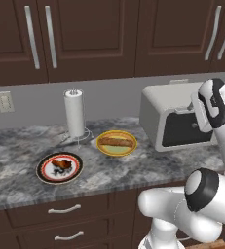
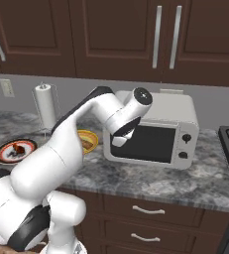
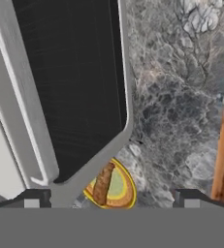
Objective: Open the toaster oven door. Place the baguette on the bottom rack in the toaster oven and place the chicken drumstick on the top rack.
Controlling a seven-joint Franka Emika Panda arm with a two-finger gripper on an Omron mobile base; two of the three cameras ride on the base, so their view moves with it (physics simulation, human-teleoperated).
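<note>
Hand (image 3: 111,198) is spread wide, empty, hovering at the closed toaster oven door (image 2: 146,143). Risk: fingers slip past the handle (image 3: 24,106). Baguette (image 1: 117,142) sits on the yellow plate (image 1: 104,148), chicken drumstick (image 1: 62,166) on the red-rimmed plate further left.
</note>
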